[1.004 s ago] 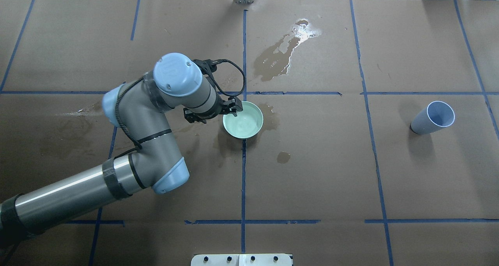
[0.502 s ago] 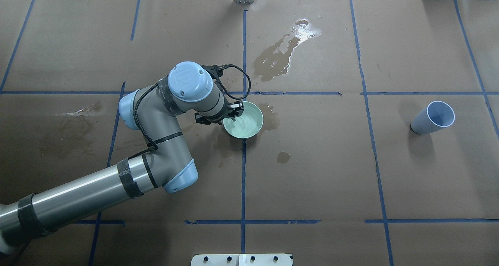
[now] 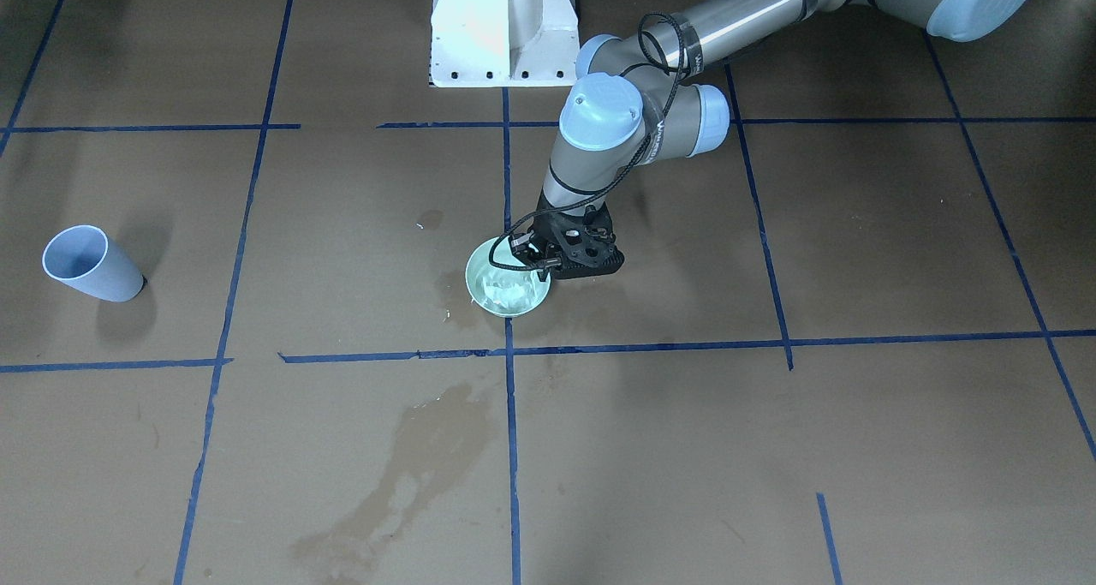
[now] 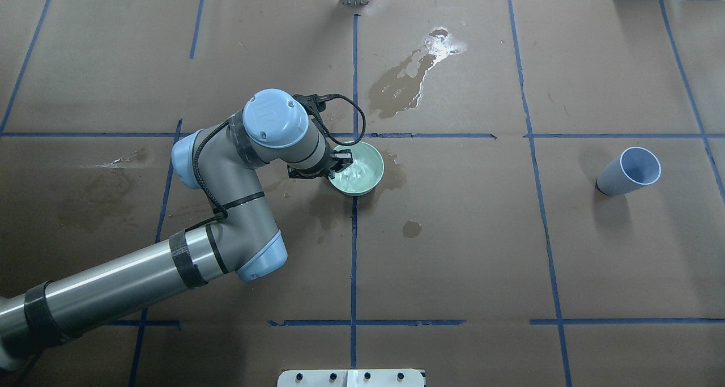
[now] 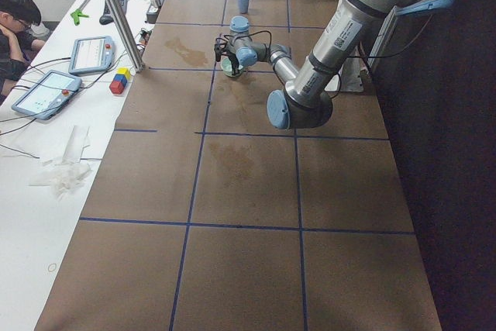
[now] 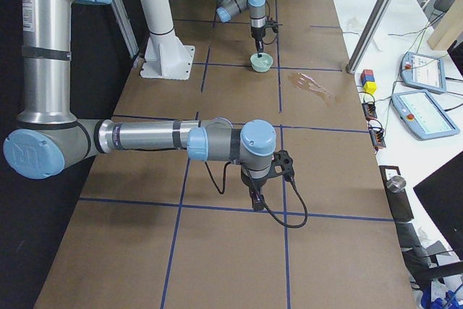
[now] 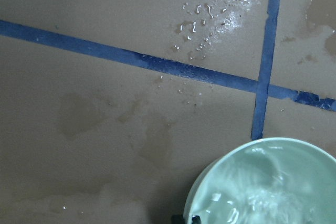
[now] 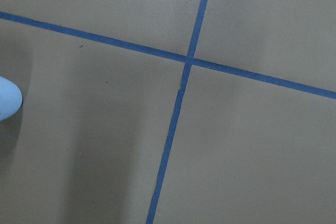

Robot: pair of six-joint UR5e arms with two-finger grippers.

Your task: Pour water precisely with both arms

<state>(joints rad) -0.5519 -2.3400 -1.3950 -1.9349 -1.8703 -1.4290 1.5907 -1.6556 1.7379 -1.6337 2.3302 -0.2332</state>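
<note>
Mint-green bowl (image 4: 380,170), rim pinched by left gripper (image 4: 341,161): lift slowly, level, so no water (image 4: 355,175) spills; right gripper (image 6: 255,197) opening: cannot tell.

From behind the robot we look forward and down on the table (image 4: 453,262), with the left arm (image 4: 113,285) at lower left. From across the table we face the robot steeply downward, its pedestal (image 3: 503,28) at the top, so that arm sits upper right. Both views share the bowl (image 4: 359,174), the cup (image 4: 626,173) and the tape grid (image 4: 353,262). From each end we look along the table: one has the left arm near, the other the right arm (image 6: 145,137), the bowl far off. The left wrist camera is close above the bowl's rim; the right wrist camera is close over a tape crossing (image 8: 188,60).
</note>
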